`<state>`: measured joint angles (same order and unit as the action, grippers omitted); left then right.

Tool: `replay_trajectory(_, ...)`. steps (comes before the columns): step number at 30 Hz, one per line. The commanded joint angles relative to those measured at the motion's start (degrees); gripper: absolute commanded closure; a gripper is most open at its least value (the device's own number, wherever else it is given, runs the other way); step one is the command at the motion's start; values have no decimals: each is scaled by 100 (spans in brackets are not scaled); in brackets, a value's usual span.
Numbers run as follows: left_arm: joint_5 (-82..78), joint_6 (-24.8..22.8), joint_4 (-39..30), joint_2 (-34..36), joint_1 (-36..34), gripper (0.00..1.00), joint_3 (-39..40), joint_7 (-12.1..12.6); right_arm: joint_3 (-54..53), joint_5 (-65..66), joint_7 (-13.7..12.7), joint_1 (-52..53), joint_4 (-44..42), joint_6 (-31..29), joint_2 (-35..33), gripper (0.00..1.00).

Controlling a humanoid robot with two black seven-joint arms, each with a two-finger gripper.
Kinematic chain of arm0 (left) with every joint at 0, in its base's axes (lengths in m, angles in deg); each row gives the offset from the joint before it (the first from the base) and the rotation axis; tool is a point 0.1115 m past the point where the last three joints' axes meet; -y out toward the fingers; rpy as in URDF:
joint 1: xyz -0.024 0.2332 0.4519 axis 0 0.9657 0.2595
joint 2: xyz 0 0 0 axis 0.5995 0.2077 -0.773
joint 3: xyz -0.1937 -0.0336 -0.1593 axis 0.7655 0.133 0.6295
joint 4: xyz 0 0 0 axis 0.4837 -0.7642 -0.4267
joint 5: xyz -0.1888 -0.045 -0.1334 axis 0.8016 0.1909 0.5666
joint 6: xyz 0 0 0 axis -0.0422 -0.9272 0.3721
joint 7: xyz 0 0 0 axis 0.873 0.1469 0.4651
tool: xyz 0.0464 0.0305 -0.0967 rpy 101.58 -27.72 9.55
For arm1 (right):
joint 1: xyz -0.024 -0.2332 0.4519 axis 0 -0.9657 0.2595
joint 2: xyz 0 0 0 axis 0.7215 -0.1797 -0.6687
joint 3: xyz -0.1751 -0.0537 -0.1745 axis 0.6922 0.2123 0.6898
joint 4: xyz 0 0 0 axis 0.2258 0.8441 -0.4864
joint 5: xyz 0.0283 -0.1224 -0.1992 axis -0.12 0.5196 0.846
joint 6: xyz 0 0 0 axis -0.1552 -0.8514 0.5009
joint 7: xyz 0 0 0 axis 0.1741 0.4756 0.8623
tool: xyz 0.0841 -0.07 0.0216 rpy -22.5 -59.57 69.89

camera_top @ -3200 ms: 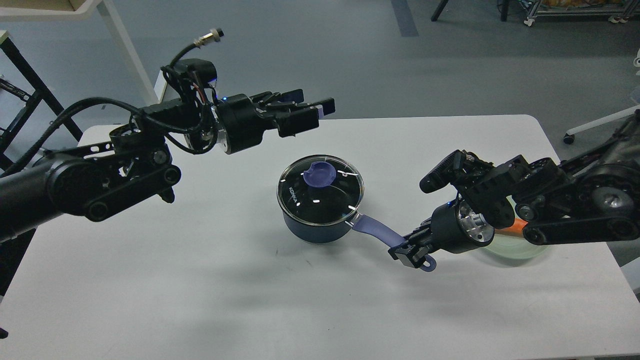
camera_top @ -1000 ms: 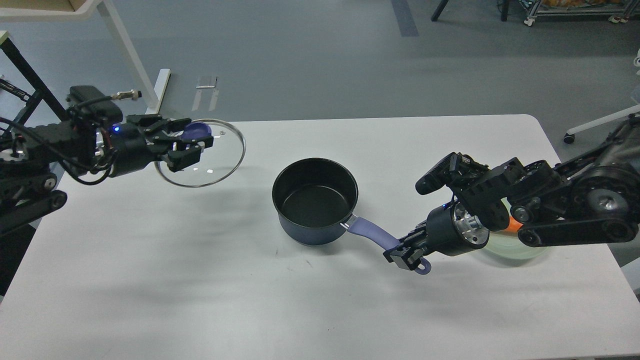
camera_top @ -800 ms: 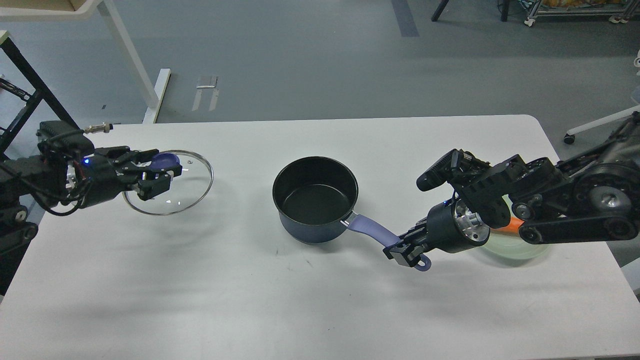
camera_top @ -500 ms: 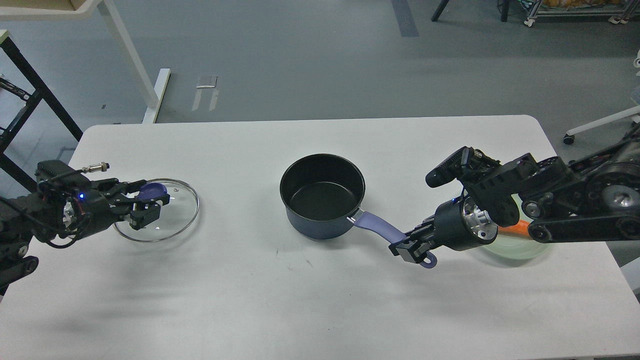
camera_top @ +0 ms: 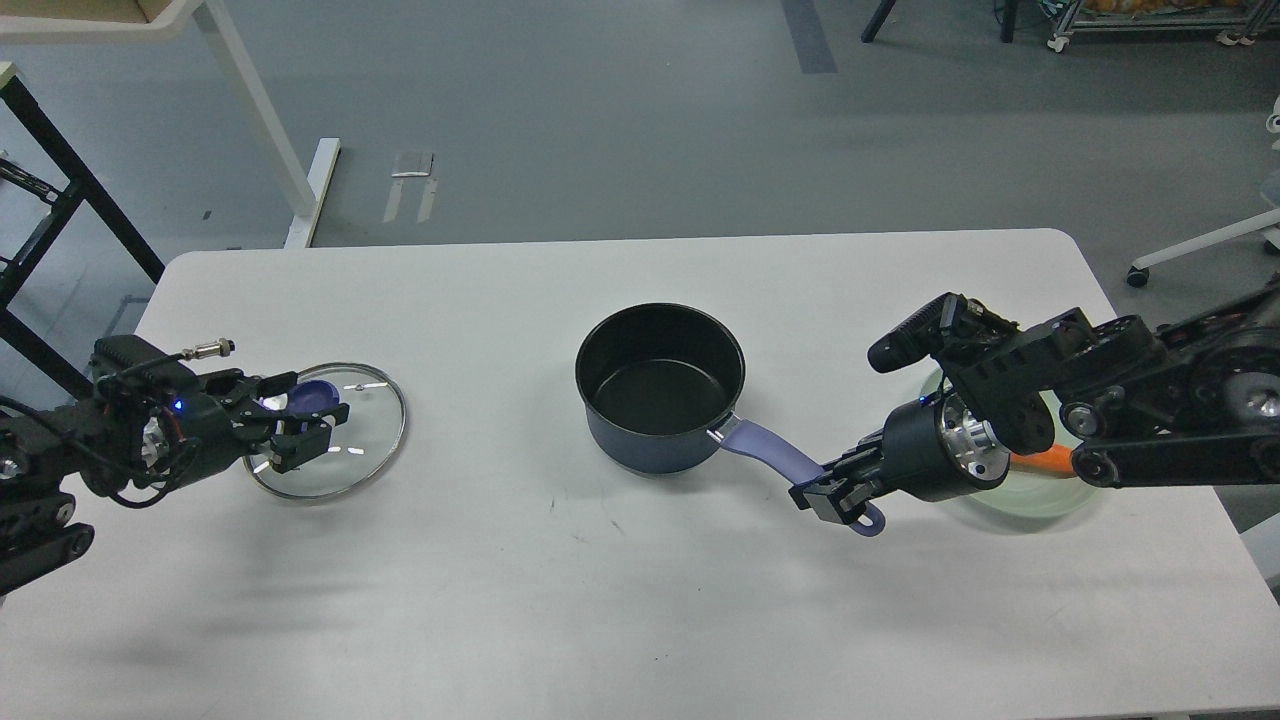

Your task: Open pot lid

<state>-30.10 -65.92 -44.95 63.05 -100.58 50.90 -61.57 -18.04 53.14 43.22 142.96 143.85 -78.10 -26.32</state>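
Note:
The dark-blue pot [camera_top: 660, 400] stands open at the middle of the white table [camera_top: 620, 600], its black inside showing. Its lavender handle [camera_top: 775, 458] points right and toward me. My right gripper [camera_top: 835, 492] is shut on the handle near its end hole. The clear glass lid [camera_top: 335, 432] with its metal rim lies low at the table's left, about level with the surface. My left gripper [camera_top: 300, 420] is open around the lid's lavender knob [camera_top: 318, 394].
A pale green glass dish [camera_top: 1040, 488] with something orange in it sits behind my right arm at the table's right. A white desk leg [camera_top: 255, 105] and a black frame [camera_top: 60, 160] stand beyond the table's far left corner.
My left gripper has carried the lid from over the pot leftward and down to the table's left. The pot has shifted slightly right with my right gripper on its handle.

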Motion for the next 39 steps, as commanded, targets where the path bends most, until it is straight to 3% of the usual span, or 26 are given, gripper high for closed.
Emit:
replay_trajectory(1,533,-18,-1,58,-49,2,22,-9,-9,-8,13,0,8,4,4,30)
replay_trajectory(4,1699,-36,-1,137,-84,1,83,-35,-52,-8,13,0,25,5,-22,20)
replay_trajectory(7,3044,-62,-1,251,-242,1,197,-286,-376,-25,22,-9,17,22,-223,5)
replay_trajectory(15,6648,-89,8,278,-655,1,320,-286,-1720,-1026,22,-254,-54,48,-1303,2)
replay_trajectory(20,7661,-500,8,7,-646,1,1039,-286,-3309,-1781,13,-1386,-263,57,-1973,2)
replay_trajectory(30,8268,-835,755,-1417,-629,1,2059,-237,-7028,-3716,13,-3857,-1565,92,-1728,0)
replay_trajectory(39,9190,-1388,1194,-1998,-541,1,2790,-211,-7918,-4024,74,-4175,-3084,110,-779,0)
